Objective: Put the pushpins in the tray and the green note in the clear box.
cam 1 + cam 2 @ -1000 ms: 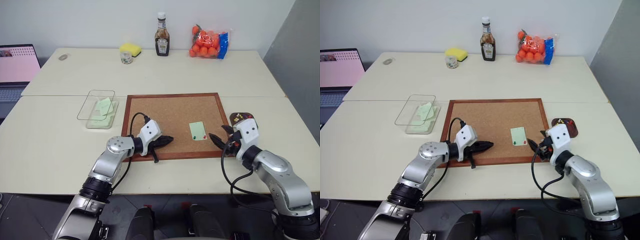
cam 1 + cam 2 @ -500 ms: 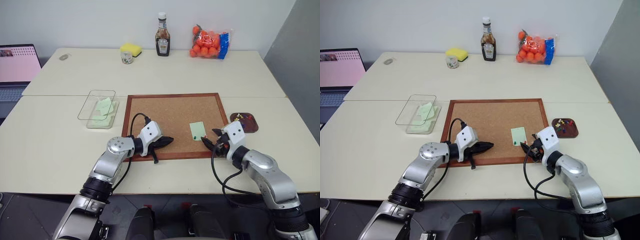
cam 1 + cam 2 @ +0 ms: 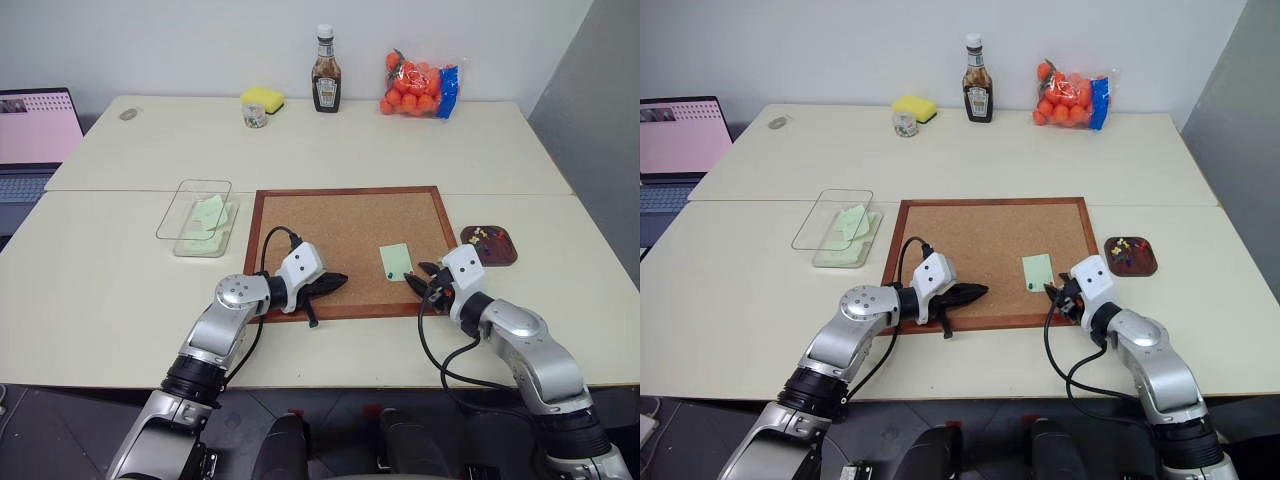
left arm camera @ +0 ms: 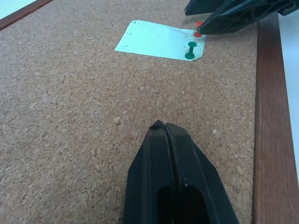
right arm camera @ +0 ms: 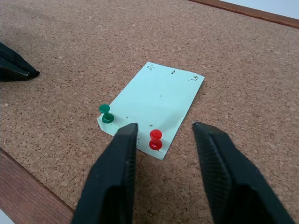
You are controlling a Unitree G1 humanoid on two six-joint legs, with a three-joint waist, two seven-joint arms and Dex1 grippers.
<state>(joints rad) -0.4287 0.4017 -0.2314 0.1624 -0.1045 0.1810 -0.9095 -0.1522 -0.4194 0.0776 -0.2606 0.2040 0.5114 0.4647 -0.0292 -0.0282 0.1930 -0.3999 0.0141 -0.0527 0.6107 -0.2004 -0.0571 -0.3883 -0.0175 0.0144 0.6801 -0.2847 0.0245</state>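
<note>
The green note (image 3: 395, 261) lies flat on the corkboard (image 3: 340, 225), held by a green pushpin (image 5: 107, 114) and a red pushpin (image 5: 155, 139) at its near edge. My right gripper (image 5: 163, 124) is open, its two fingers straddling the red pin without touching it; from the head it sits at the note's near right corner (image 3: 415, 281). My left gripper (image 4: 164, 128) (image 3: 338, 280) is shut and empty, low over the cork well left of the note. The tray (image 3: 466, 238), right of the board, holds several pins. The clear box (image 3: 165, 222), left of the board, holds green slips.
Along the table's far edge stand a sauce bottle (image 3: 324, 72), a yellow sponge (image 3: 261, 98), a small jar (image 3: 254, 115) and a bag of oranges (image 3: 418, 85). A laptop (image 3: 35, 130) is at the far left.
My right gripper has moved left from beside the tray to the note's near corner, sunk slightly, and its fingers have narrowed around the red pin. The left gripper has stayed put.
</note>
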